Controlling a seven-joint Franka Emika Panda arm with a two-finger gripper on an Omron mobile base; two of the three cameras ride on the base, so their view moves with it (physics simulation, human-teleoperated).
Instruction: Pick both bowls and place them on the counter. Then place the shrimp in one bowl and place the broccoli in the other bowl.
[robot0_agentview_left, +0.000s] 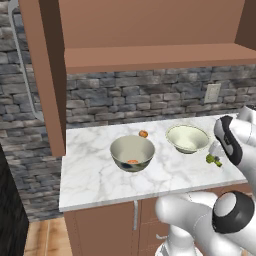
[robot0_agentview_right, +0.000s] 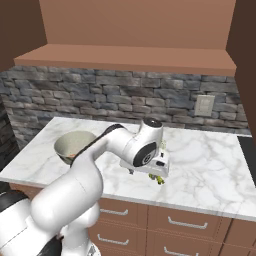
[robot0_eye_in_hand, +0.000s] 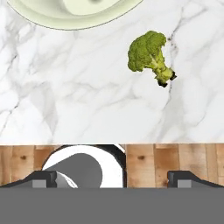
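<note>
The larger grey-green bowl (robot0_agentview_left: 132, 152) stands on the marble counter (robot0_agentview_left: 90, 175) with the orange shrimp (robot0_agentview_left: 132, 161) lying inside it. To its right sits the smaller cream-green bowl (robot0_agentview_left: 187, 138), empty as far as I can see. The broccoli (robot0_eye_in_hand: 148, 54) lies on the counter near the front edge, just in front of that bowl's rim (robot0_eye_in_hand: 70, 19). My gripper (robot0_eye_in_hand: 114, 180) hovers low over the counter's front edge, open, nothing between its fingers; the broccoli is ahead and slightly right of it. In the right base view my gripper (robot0_agentview_right: 157, 171) sits close to the broccoli (robot0_agentview_right: 159, 179).
A small orange-brown ball (robot0_agentview_left: 143, 133) rests on the counter behind the larger bowl. A brown wooden shelf (robot0_agentview_left: 150, 55) hangs overhead, with a cabinet side panel (robot0_agentview_left: 50, 80) at the left. A wall outlet (robot0_agentview_right: 204, 105) is on the stone backsplash.
</note>
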